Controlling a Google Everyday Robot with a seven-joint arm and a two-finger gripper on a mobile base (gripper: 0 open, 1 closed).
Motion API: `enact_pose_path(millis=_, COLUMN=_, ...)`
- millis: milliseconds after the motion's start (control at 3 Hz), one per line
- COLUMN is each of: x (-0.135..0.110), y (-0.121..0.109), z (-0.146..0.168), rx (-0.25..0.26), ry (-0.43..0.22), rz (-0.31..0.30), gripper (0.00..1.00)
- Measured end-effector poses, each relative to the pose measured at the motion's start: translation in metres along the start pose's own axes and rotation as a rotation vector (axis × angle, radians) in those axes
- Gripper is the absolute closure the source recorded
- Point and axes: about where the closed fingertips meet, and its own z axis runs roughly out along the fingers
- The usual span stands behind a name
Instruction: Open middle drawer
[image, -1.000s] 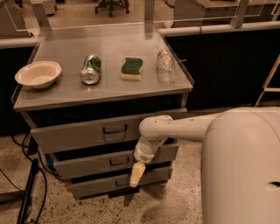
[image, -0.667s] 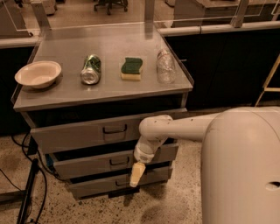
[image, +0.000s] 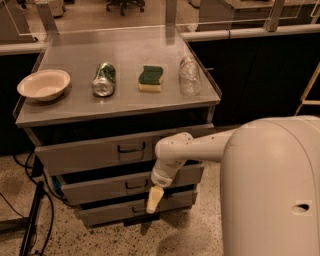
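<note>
The middle drawer (image: 100, 189) is a wide grey metal front with a small dark loop handle (image: 136, 185) at its centre. It sits between a taller top drawer (image: 90, 154) and a shorter bottom drawer (image: 110, 212). A dark gap shows above each front. My gripper (image: 154, 200) hangs down from the white arm (image: 200, 147), its pale tip in front of the lower edge of the middle drawer. It is just right of and below the handle. I cannot tell whether it touches the drawer.
On the cabinet top (image: 125, 107) lie a white bowl (image: 44, 84), a crushed can (image: 104, 79), a green sponge (image: 150, 78) and a clear plastic bottle (image: 189, 75). Black cables and a stand (image: 32, 220) lie on the floor at left. My white body (image: 272, 190) fills the right.
</note>
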Motion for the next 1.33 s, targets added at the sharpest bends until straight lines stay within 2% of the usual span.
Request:
enact_pose_path(millis=333, x=-0.003, y=-0.010, z=0.005, rx=0.021, ry=0.000, rz=0.013, gripper=0.00)
enact_pose_path(millis=667, x=-0.004, y=-0.027, z=0.031, rx=0.037, ry=0.000, rz=0.034, gripper=0.00)
enact_pose_path(millis=1000, x=-0.006, y=-0.033, z=0.039, rx=0.041, ry=0.008, rz=0.024, gripper=0.00)
enact_pose_path(millis=1333, x=-0.002, y=-0.015, z=0.049, rx=-0.008, ry=0.018, rz=0.013, gripper=0.00)
